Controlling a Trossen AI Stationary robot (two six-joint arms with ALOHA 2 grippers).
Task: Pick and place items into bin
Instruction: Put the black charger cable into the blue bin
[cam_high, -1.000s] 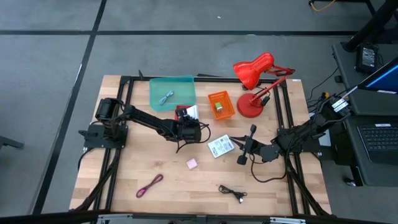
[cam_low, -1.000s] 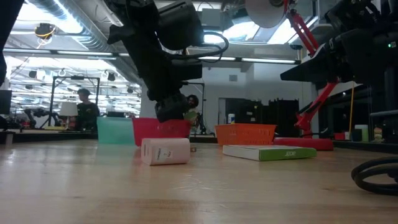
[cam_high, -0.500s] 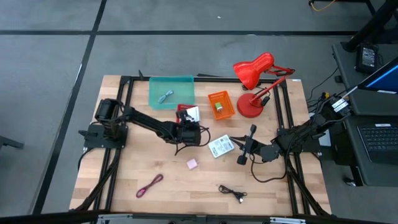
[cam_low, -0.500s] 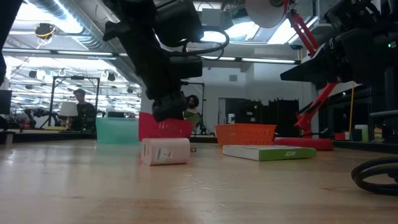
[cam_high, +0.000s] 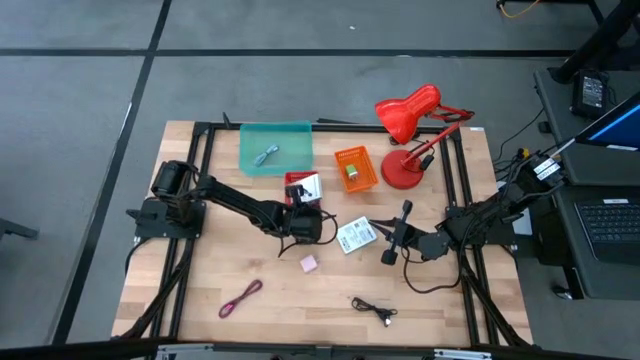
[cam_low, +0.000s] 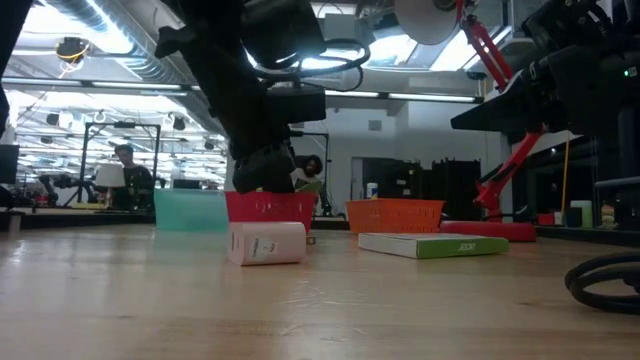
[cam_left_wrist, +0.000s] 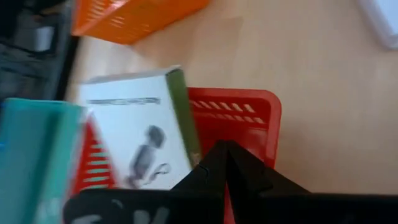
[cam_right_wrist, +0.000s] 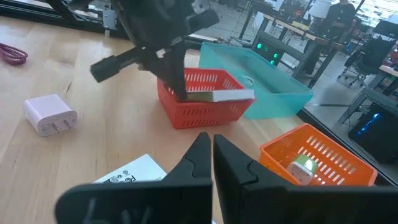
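Your left wrist view shows a white packet (cam_left_wrist: 134, 127) tilted inside the red basket (cam_left_wrist: 245, 118); overhead shows this too. Right gripper (cam_right_wrist: 210, 151) fingers closed; left gripper (cam_high: 303, 222) fingers: closed.

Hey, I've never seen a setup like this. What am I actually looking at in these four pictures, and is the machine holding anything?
It is a robot with two dark arms working at a wooden table. One camera looks straight down, one sits at table height, and one rides on each wrist.

The left gripper is at a red basket that holds a white packet; whether it grips anything is unclear. The right gripper waits shut and empty near a second packet.

Also on the table are:
- a teal bin holding a blue-grey cable
- an orange basket
- a red lamp
- a pink cube
- a maroon cable
- a black cable
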